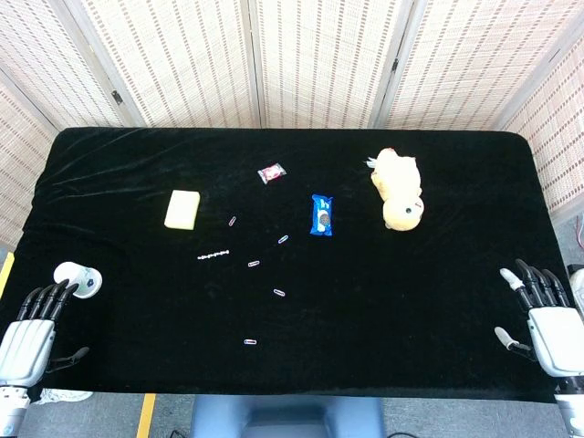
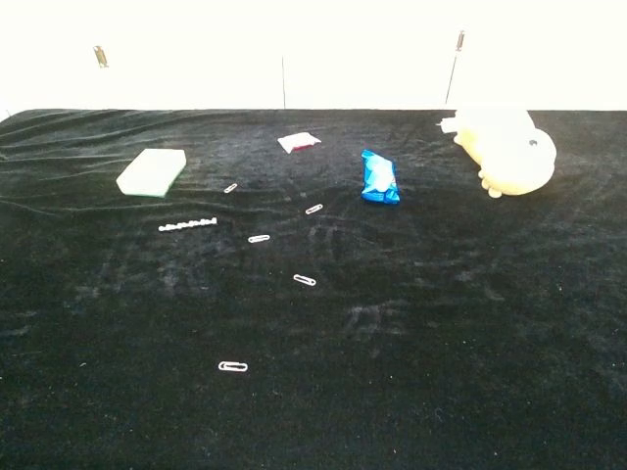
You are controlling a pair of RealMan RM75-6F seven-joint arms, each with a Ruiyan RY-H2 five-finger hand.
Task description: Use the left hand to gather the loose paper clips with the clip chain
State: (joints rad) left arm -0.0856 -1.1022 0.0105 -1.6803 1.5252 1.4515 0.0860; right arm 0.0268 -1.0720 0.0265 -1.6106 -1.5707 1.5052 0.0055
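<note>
Both hands sit at the near edge of the black table (image 1: 365, 301), holding nothing: the left hand (image 1: 27, 338) at its left corner, fingers straight and slightly apart beside a white cup (image 1: 77, 278), the right hand (image 1: 546, 319) at the right corner, fingers spread. The clip chain (image 1: 213, 255) lies just below a yellow sponge (image 1: 182, 209). Loose paper clips (image 1: 279, 292) are scattered to its right and nearer, well apart. Further back lie a blue packet (image 1: 321, 215), a small red-and-white wrapper (image 1: 271, 173) and a yellow plush toy (image 1: 400, 189).
</note>
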